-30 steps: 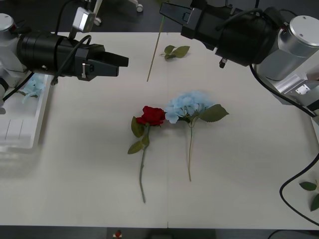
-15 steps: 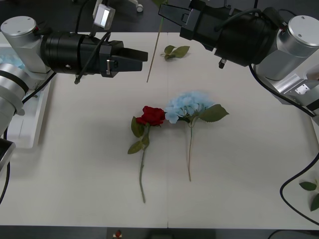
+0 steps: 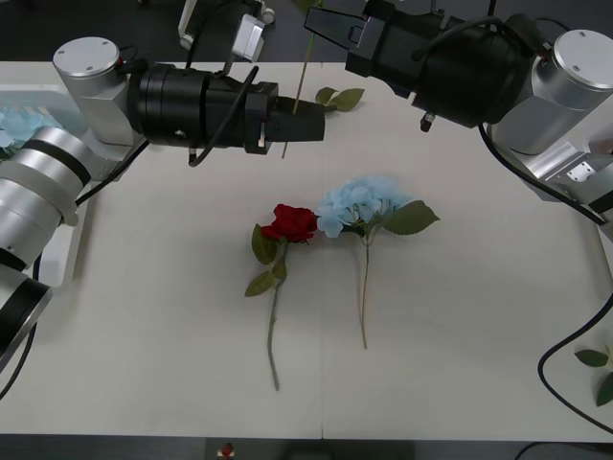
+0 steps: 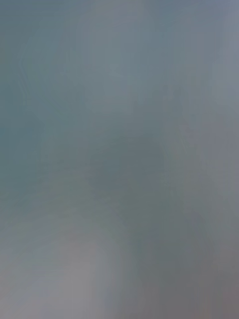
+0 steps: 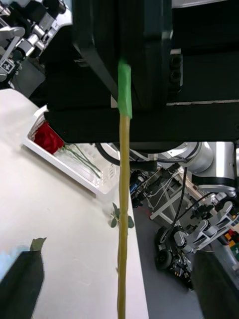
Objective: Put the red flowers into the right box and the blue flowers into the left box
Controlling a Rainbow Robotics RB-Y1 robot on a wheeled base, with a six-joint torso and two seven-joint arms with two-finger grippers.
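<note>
One of the red flowers (image 3: 292,222) lies mid-table with its stem toward me. One of the blue flowers (image 3: 362,203) lies just to its right, the heads touching. My right gripper (image 3: 321,24) at the far edge is shut on a long thin flower stem (image 3: 305,72) that hangs down; its bloom is hidden. My left gripper (image 3: 321,123) is open, with that stem (image 5: 123,199) running between its fingers (image 5: 22,284). The left box (image 3: 57,259) holds a blue head (image 3: 11,125). The right box (image 5: 74,164) holds a red rose (image 5: 49,135).
Loose green leaves (image 3: 340,98) lie at the table's back centre, and more (image 3: 599,369) at the right edge. Both arms hang over the table's far half. The near half in front of the two flowers is bare.
My left arm has swung from over the left box rightward to the table's centre and reached the hanging stem. The right arm and the flowers on the table have not moved.
</note>
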